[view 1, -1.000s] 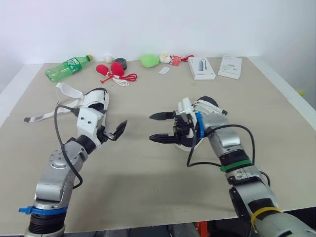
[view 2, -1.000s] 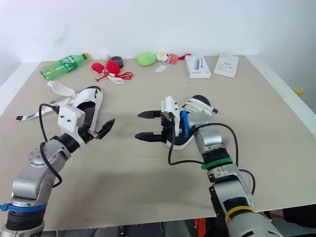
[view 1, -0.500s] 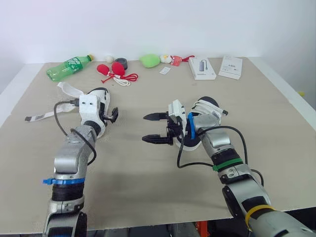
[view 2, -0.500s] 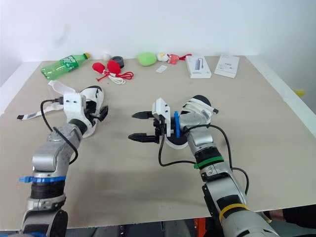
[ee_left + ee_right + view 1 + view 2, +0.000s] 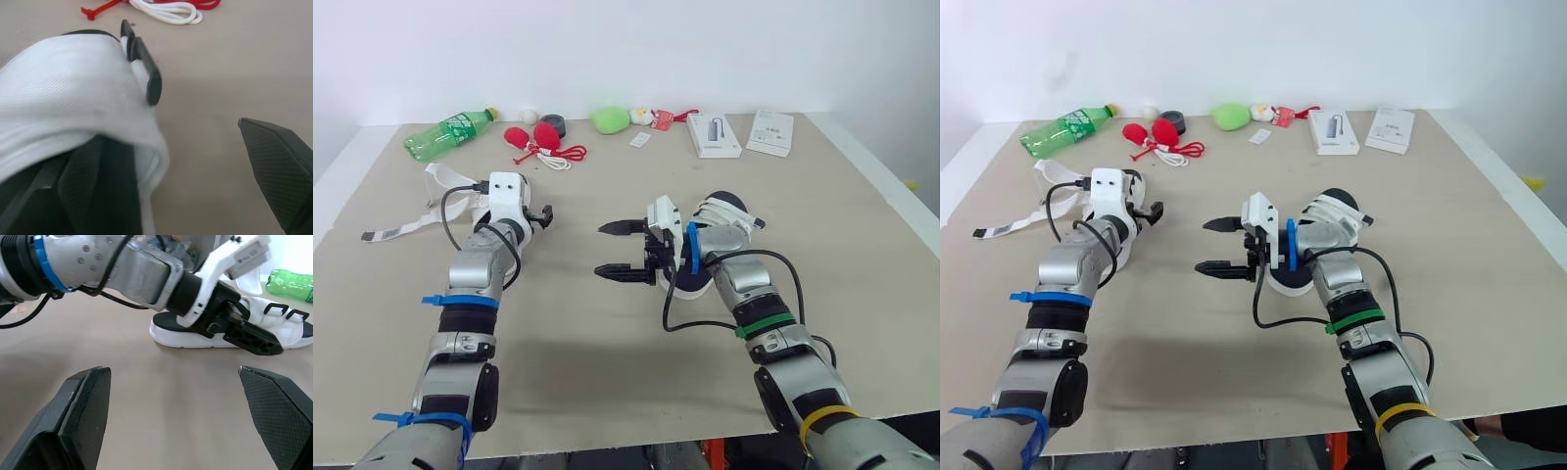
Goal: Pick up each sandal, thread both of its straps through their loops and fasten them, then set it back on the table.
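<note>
Beige table: right hand wide open mid-table, left hand wide at sandal, bottle beyond.

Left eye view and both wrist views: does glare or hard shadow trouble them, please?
Left eye view: even, soft light, no glare on the matte table. Right wrist view: only a faint shadow under the left sandal. Left wrist view: the white strap is bright, its underside in shade.
</note>
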You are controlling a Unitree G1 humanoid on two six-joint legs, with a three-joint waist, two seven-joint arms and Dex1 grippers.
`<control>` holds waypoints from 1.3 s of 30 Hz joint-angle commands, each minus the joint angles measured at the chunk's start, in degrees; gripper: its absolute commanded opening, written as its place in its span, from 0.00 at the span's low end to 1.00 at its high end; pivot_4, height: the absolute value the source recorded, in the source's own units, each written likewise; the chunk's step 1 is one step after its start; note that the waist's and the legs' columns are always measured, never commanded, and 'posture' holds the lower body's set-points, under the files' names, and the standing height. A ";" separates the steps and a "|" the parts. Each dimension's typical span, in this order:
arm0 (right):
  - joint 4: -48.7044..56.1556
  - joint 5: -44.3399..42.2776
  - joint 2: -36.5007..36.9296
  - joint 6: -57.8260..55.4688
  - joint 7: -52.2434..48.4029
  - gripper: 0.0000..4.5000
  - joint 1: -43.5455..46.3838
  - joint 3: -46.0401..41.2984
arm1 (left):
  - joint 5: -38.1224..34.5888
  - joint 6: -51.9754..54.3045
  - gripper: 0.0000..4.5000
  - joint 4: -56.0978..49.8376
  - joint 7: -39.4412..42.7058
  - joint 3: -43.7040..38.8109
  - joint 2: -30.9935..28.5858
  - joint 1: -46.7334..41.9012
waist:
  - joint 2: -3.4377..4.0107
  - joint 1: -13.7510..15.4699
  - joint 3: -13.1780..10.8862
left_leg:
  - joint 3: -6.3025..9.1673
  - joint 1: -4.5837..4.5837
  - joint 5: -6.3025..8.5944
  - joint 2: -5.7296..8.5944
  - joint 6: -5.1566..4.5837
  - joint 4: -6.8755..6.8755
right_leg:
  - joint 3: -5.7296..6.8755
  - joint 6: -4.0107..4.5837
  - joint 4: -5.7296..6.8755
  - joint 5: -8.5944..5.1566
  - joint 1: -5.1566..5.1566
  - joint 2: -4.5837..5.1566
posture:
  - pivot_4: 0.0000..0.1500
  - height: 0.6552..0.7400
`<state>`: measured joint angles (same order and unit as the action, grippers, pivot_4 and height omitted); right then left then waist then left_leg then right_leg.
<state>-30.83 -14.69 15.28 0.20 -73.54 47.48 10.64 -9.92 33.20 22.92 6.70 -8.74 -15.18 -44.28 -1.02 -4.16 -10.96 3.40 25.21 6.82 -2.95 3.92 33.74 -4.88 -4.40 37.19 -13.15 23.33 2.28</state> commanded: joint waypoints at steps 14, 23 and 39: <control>3.02 -0.84 1.42 -0.02 -0.36 1.00 0.00 -1.54 | 2.22 -2.41 0.01 -14.43 8.97 5.18 -4.88 7.86 | 0.00 -0.06 0.00 | 0.02 -0.01 -0.07 0.00 0.13 -0.17 | 0.00 0.00 -0.02 -0.01 0.03 0.02 | 1.00 1.00; 8.06 -3.01 5.43 -2.78 -3.86 1.00 -2.54 -2.07 | -2.21 -16.92 0.01 -41.85 37.35 13.35 -21.02 30.12 | 0.00 -0.05 0.00 | 0.00 -0.01 -0.04 -0.03 0.23 -0.35 | 0.01 0.16 -0.04 -0.16 0.10 0.05 | 1.00 1.00; 13.83 -4.33 10.28 -7.33 -4.66 1.00 -6.28 -2.59 | -1.11 -34.98 0.01 -40.46 56.22 19.55 -25.55 30.95 | 0.00 0.34 -0.01 | -0.08 -0.02 0.01 -0.04 0.24 -0.27 | -0.02 0.49 -0.04 -0.42 0.10 0.11 | 1.00 1.00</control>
<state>-19.40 -17.79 24.89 -6.80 -78.31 41.16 9.97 -11.23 -0.11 -17.28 63.06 11.37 -40.68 -12.52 -1.02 -3.82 -10.96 3.31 25.19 6.84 -2.99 4.15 33.46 -4.91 -3.93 37.15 -13.58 23.43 2.38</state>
